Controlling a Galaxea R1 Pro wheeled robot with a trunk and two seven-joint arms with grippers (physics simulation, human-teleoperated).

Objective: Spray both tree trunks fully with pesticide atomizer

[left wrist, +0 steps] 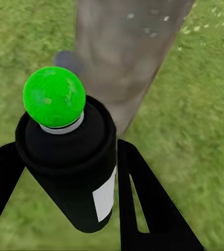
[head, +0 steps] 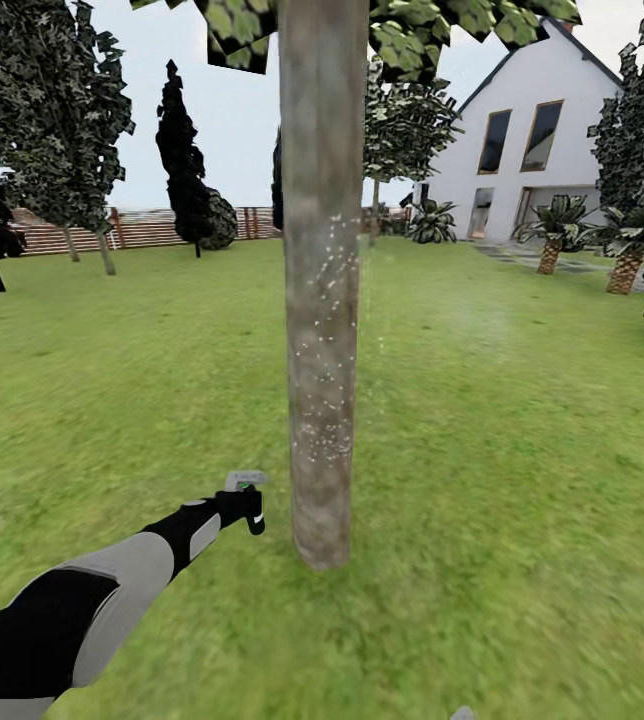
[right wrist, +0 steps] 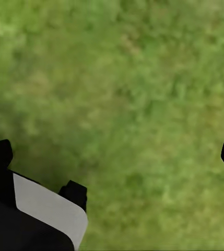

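Left gripper [left wrist: 70,209] pinches the atomizer [left wrist: 70,172], a light, rigid, likely slick bottle, best held mid-body; trunk [left wrist: 125,57] just ahead. Right gripper [right wrist: 117,157] spread.

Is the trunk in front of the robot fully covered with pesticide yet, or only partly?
Only partly. White specks dot the middle of the tree trunk, densest low down; its top and base look bare. The far side is hidden.

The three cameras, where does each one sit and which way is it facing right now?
Head view: from the robot's head, down over the lawn at the tree trunk; left arm showing.
Left wrist view: along the left gripper, clamped on the pesticide atomizer, toward the trunk.
Right wrist view: at grass; right gripper open.
Shared: trunk, atomizer.
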